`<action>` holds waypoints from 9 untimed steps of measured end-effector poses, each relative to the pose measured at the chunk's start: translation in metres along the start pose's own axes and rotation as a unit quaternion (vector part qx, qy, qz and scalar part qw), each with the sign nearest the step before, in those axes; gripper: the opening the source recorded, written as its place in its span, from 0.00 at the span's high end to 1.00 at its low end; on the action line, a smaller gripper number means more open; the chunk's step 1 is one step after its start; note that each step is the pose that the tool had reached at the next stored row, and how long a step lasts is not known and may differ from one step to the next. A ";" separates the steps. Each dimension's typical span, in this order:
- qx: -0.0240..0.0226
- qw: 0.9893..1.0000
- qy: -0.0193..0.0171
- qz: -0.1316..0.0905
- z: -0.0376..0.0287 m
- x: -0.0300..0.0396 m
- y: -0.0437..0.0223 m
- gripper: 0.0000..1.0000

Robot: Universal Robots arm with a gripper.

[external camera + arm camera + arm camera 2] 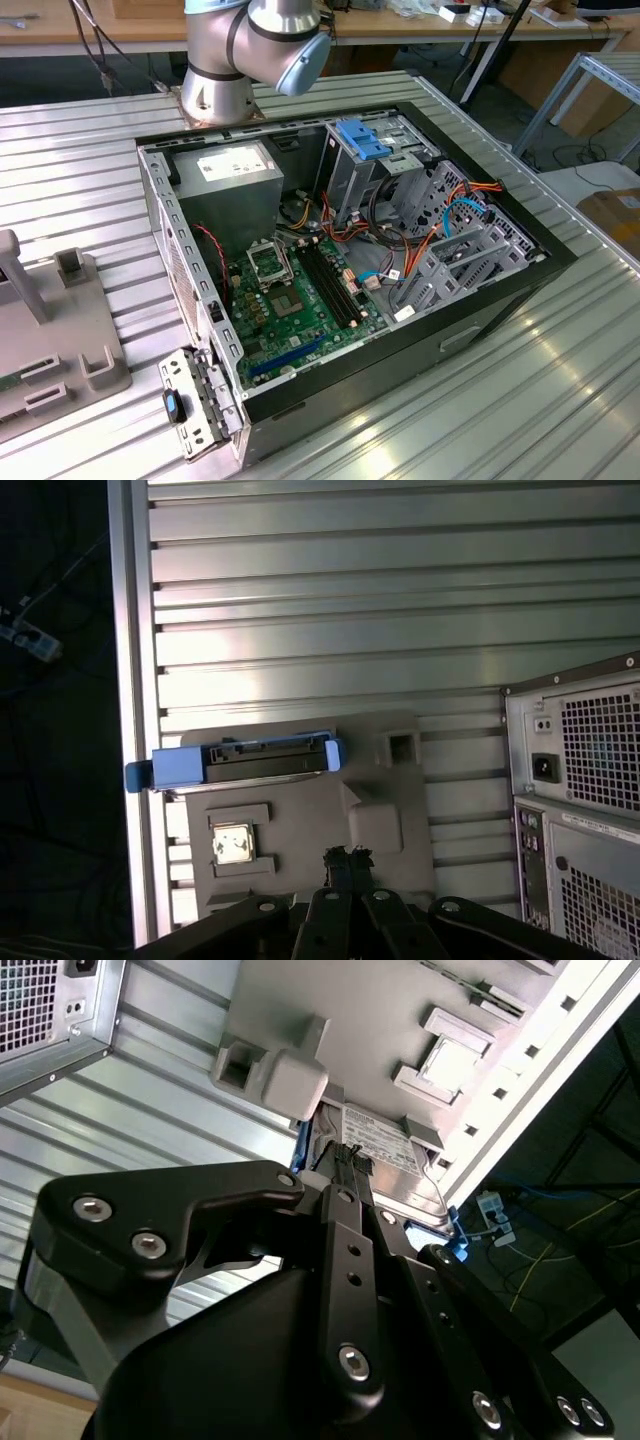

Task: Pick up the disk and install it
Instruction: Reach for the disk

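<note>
The disk [240, 762] is a flat grey drive in a bright blue carrier frame, standing in a slot of the grey fixture plate [300, 825] near the table's edge. In the second wrist view the disk [385, 1152] shows its labelled grey face just beyond the fingertips. My gripper [347, 858] hangs above the fixture plate, apart from the disk, with its black fingers [350, 1160] pressed together and nothing between them.
The open computer case [500, 290] lies on the ribbed metal table [90, 150], with a drive cage topped by a fixed blue bracket [362, 138]. The case's rear panel [575, 800] stands beside the fixture. The arm's base [215, 90] is behind the case.
</note>
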State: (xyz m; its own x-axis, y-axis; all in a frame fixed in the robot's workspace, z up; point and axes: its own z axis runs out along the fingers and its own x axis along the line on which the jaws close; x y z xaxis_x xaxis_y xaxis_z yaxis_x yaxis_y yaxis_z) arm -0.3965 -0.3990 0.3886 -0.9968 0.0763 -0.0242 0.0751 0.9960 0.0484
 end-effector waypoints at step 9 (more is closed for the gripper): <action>0.000 1.000 0.000 0.000 -0.0001 0.0024 -0.0002 0.89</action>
State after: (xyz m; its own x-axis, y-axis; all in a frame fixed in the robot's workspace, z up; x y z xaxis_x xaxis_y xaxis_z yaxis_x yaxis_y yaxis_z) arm -0.3989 -0.3989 0.3886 -0.9968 0.0764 -0.0242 0.0751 0.9960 0.0484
